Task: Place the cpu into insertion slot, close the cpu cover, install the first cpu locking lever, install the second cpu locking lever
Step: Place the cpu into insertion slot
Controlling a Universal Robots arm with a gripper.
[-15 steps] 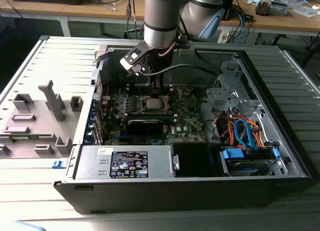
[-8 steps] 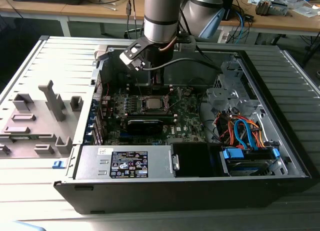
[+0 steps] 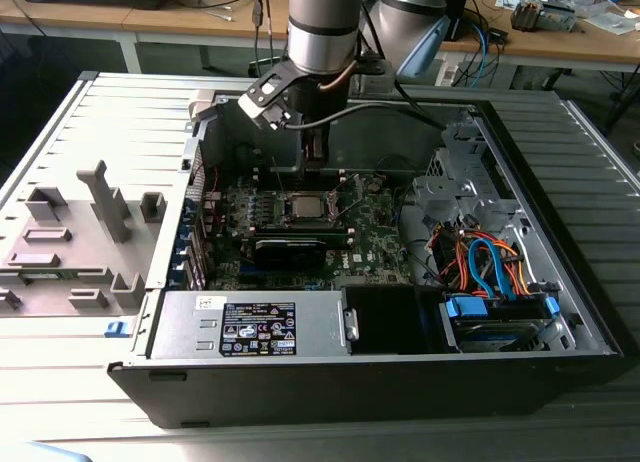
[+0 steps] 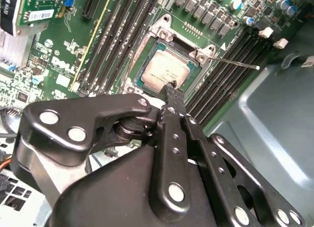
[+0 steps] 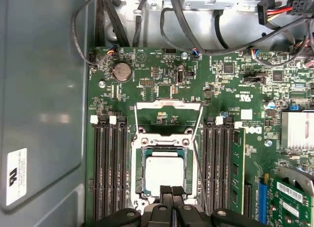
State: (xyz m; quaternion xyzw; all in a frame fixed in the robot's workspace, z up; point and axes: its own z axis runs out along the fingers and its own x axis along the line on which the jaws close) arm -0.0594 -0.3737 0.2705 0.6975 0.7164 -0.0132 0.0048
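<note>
CPU (image 5: 164,175) lies flat in the insertion slot (image 5: 134,173), its silver-grey top facing up, and in the exterior view it (image 3: 305,205) sits near the middle of the green circuit board (image 3: 375,237) inside an open computer case (image 3: 330,387). In the first wrist view, the cover (image 5: 168,105) looks swung up off the slot: its thin silver frame stands beyond the far edge of the socket, with green board showing through its window. One thin locking lever (image 4: 238,64) sticks out free to the side of the socket in the second wrist view, not latched down. The gripper (image 5: 171,189) has its two black fingers pressed together with nothing between them. In the second wrist view the gripper (image 4: 171,86) has its tips right at the near edge of the CPU (image 4: 164,70); whether they touch the metal cannot be told. In the exterior view the gripper (image 3: 316,165) hangs just above the socket, under the grey arm. Rows of black memory slots (image 5: 110,168) run along both sides of the socket. A power supply (image 3: 250,327) lies along the case's near wall, and orange and blue cables (image 3: 485,262) bunch at the exterior view's right.
</note>
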